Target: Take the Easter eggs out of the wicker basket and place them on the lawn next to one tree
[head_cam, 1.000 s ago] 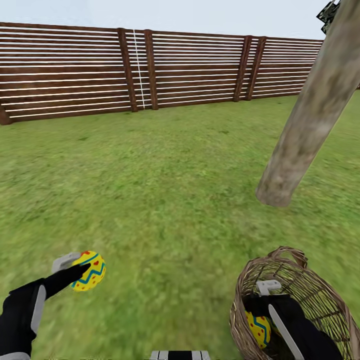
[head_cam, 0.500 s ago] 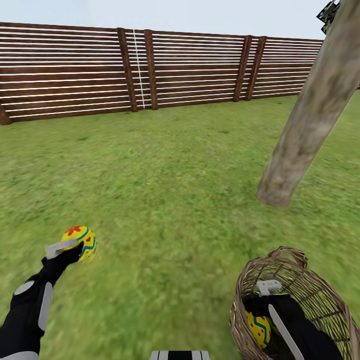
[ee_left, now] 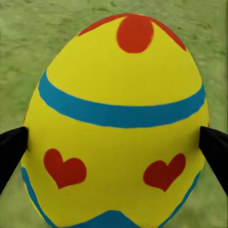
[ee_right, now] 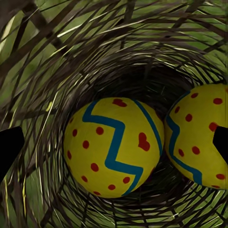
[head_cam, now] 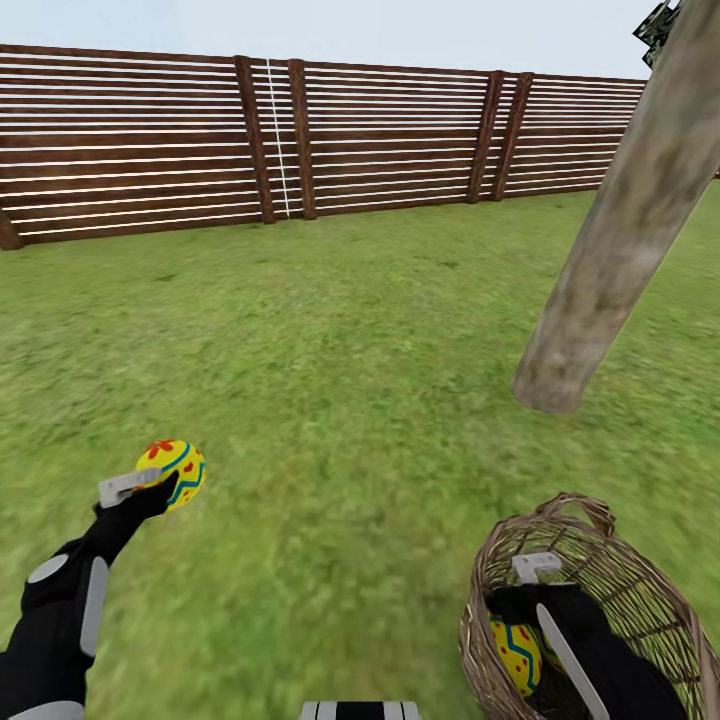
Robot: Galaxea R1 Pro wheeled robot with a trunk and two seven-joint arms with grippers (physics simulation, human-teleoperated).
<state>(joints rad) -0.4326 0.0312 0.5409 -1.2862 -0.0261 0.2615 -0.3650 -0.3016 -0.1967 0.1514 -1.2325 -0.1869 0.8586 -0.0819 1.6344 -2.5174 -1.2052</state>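
Note:
My left gripper is shut on a yellow Easter egg with red hearts and teal bands, held over the lawn at the near left. In the left wrist view that egg sits between both black fingers. The wicker basket lies tilted at the near right, a short way in front of the tree. My right gripper reaches into its mouth and is open. Two dotted eggs, one in the middle and one beside it, rest deep in the basket, ahead of the fingertips.
A brown slatted fence closes the garden at the back. The pale leaning trunk meets the grass at the right, with open grass between it and my left arm.
My left arm has carried its egg forward, away from me and slightly left, turning it so the red top shows. The right arm and basket have stayed put.

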